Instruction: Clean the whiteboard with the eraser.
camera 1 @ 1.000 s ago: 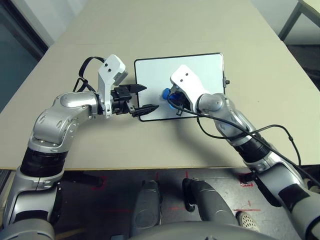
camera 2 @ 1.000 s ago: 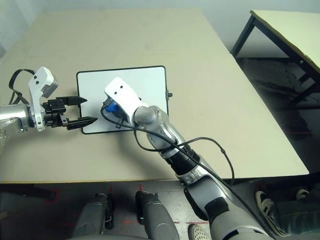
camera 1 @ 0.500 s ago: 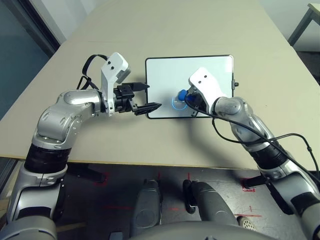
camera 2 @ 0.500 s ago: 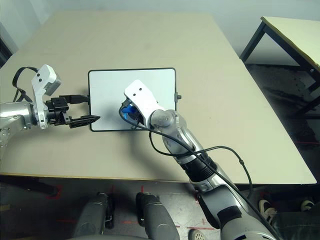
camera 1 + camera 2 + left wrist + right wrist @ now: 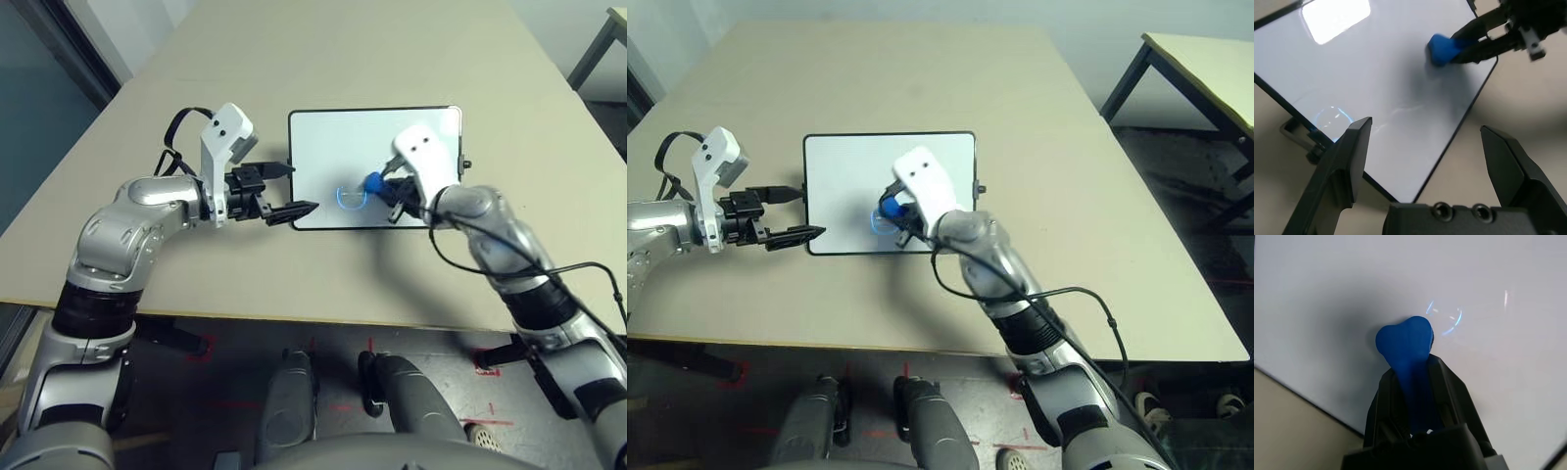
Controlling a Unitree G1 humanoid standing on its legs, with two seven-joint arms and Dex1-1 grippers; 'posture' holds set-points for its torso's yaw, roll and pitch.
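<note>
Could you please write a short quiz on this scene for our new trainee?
1. Multiple choice: what does the right gripper hold?
a) a cloth
b) the blue eraser
c) a black marker

2. True or false: the left gripper is shut on the frame of the whiteboard.

3. Fill in the blank: on the whiteboard, beside the eraser, there is a curved reflection whose colour is ____.

Key: 1 b; 2 false, its fingers stand apart with nothing between them gripped; 3 blue.
</note>
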